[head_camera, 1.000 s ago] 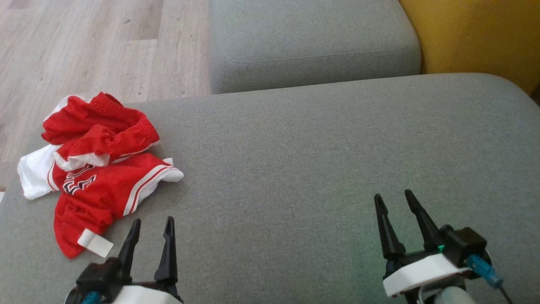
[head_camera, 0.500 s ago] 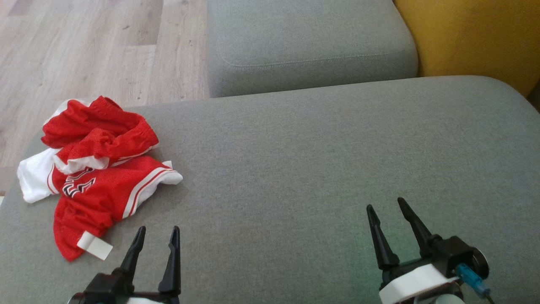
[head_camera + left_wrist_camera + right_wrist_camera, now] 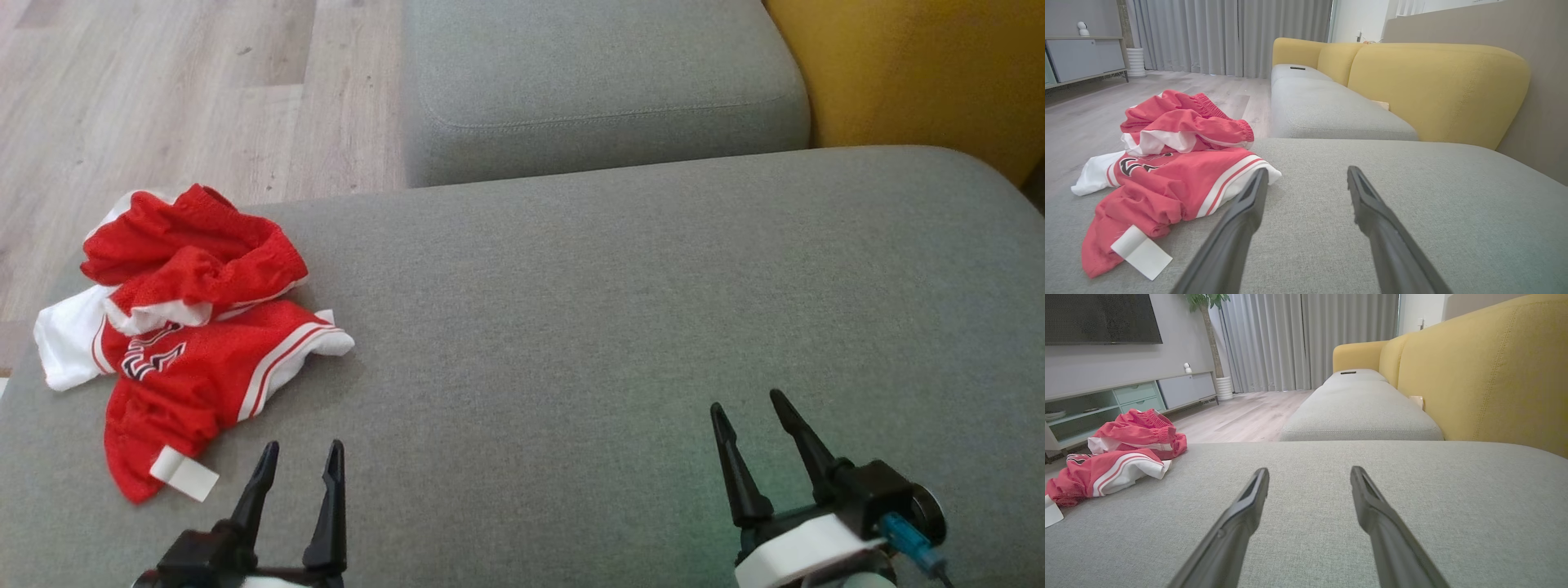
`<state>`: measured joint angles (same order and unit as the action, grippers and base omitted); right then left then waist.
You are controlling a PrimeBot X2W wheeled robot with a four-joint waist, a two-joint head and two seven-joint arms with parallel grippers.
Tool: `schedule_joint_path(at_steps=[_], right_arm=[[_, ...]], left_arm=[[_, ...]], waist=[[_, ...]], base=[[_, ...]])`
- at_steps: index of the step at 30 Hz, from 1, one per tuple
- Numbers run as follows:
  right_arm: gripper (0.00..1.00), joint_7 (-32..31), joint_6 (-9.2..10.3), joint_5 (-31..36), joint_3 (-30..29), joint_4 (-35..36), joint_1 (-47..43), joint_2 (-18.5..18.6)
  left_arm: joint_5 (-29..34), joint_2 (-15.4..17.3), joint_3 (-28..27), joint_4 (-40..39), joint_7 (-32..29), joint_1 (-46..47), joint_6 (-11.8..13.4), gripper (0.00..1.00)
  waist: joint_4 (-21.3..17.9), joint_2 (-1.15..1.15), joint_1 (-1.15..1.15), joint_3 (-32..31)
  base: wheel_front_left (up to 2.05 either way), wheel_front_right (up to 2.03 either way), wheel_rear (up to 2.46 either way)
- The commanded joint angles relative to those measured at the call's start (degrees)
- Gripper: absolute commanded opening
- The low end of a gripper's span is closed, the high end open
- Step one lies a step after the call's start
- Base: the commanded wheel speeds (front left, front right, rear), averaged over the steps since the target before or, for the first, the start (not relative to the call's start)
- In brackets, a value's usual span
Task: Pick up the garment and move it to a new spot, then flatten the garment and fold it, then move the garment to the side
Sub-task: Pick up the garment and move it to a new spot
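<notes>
In the head view, a wooden floor takes the upper left of the frame. Below it, near the left edge, the garment lies crumpled on a wide grey seat cushion. It is a pair of red mesh shorts with white trim, red stripes and a dark printed mark, bunched in a heap, with one white part spread toward the frame's left edge. A white label sticks out from its lower end, flat on the cushion.

Just right of that label, at the bottom edge, the left pincer points up the frame. Its two dark fingers are spread apart with nothing between them, and it is near the garment but not touching it. At the top centre sits a second grey cushion, and a yellow backrest takes the upper right corner. At the lower right, the right pincer leans slightly leftward. Its fingers are likewise spread and hold nothing, well apart from the garment.

In the left wrist view the garment sits at the left, its white-striped hem lining up with the tip of the left-hand finger. In the right wrist view the garment lies at the far left edge. A low cabinet stands behind it and grey curtains hang at the top centre.
</notes>
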<state>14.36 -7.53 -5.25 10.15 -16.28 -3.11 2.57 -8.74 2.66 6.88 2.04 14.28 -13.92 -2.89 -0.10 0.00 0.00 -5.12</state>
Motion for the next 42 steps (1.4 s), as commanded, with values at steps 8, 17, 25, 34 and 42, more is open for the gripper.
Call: schedule_joint_path(at_steps=[8,17,25,34,42], right_arm=[[1.00,0.63,0.04,0.33,1.80,1.30,1.24,0.31],[1.00,0.63,0.04,-0.62,2.64,1.22,0.53,0.31],[1.00,0.63,0.04,-0.99,2.59,1.29,0.44,0.31],[1.00,0.63,0.04,-1.15,2.23,1.15,0.09,0.31],[1.00,0.63,0.04,-0.04,1.15,0.94,0.15,0.31]], left_arm=[[0.74,0.21,-1.84,-1.39,0.72,3.38,0.44,1.00],[2.14,0.21,-3.33,-1.16,0.72,3.27,1.16,1.00],[2.97,0.21,-5.12,-1.48,0.72,2.73,1.76,1.00],[3.62,0.21,-8.26,-1.92,0.72,2.23,1.64,1.00],[4.90,0.21,-9.96,-3.37,0.72,2.29,1.74,1.00]], waist=[[2.95,0.00,0.00,0.02],[11.72,0.00,0.00,0.16],[19.05,0.00,0.00,0.75],[25.64,0.00,0.00,1.21],[26.78,0.00,0.00,2.54]], base=[[0.00,0.00,0.00],[0.00,0.00,0.00],[0.00,0.00,0.00],[0.00,0.00,0.00],[0.00,0.00,0.00]])
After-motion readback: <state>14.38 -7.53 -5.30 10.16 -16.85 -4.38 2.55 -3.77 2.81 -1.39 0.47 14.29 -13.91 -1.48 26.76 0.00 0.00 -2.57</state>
